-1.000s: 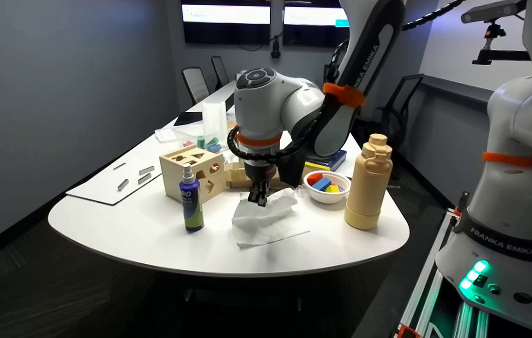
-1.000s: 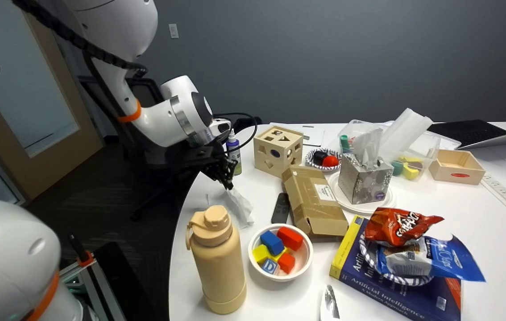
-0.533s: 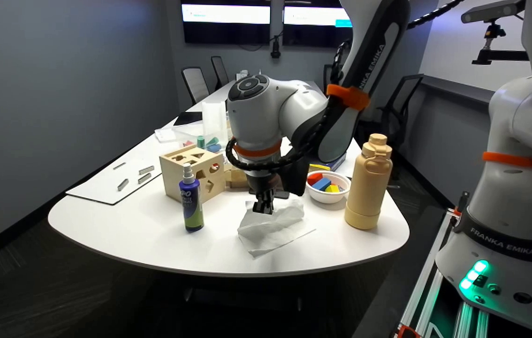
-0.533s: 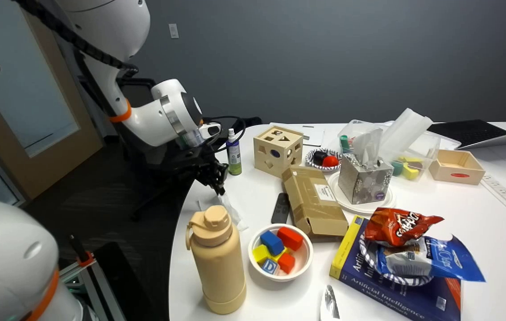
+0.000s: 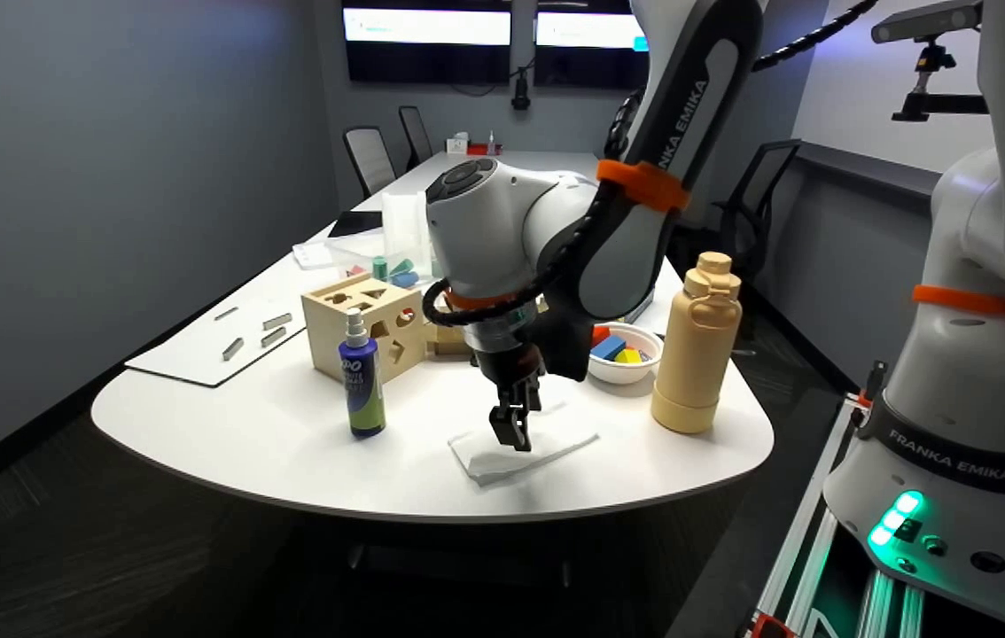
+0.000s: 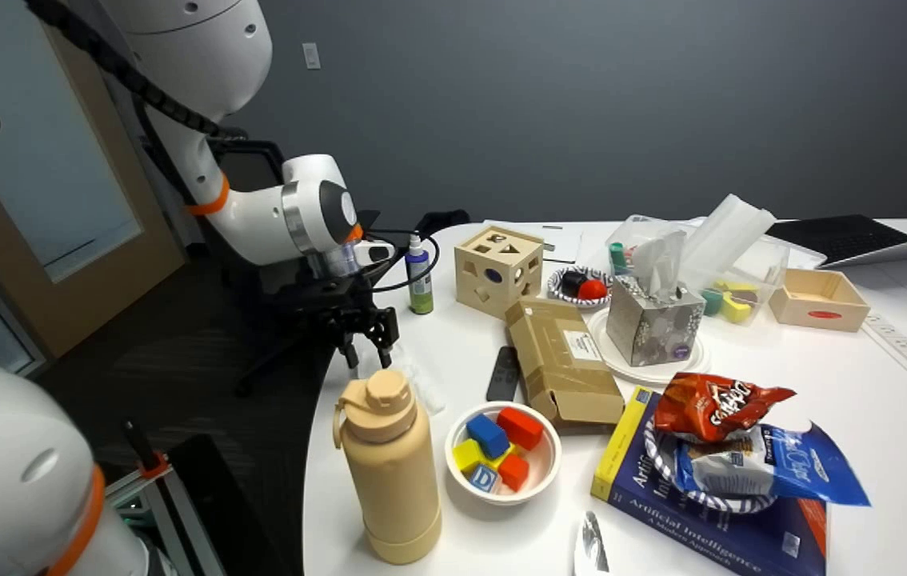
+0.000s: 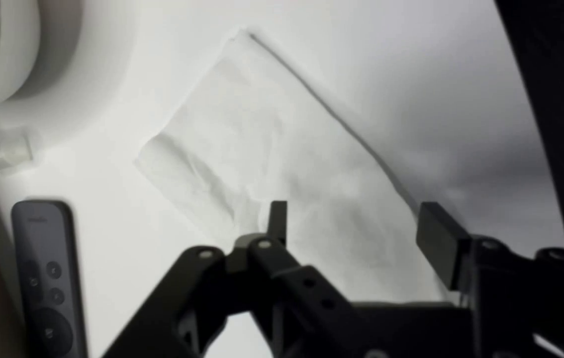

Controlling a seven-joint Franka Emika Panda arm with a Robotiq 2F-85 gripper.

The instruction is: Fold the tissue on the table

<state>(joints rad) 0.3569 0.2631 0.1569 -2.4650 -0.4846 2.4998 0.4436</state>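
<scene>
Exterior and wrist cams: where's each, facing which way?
An exterior view: facing down the table to screens from beyond its rounded end; arm, base show.
An exterior view: by a long side, facing across to grey wall; arm at left.
Wrist view: above tissue, facing down; open claw at bottom.
Both exterior views share tan bottle, wooden cube.

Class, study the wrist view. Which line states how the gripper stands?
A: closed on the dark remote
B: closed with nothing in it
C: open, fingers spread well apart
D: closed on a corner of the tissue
C, since the gripper shows a wide gap between its fingers, with the tissue lying unpinched on the table.
</scene>
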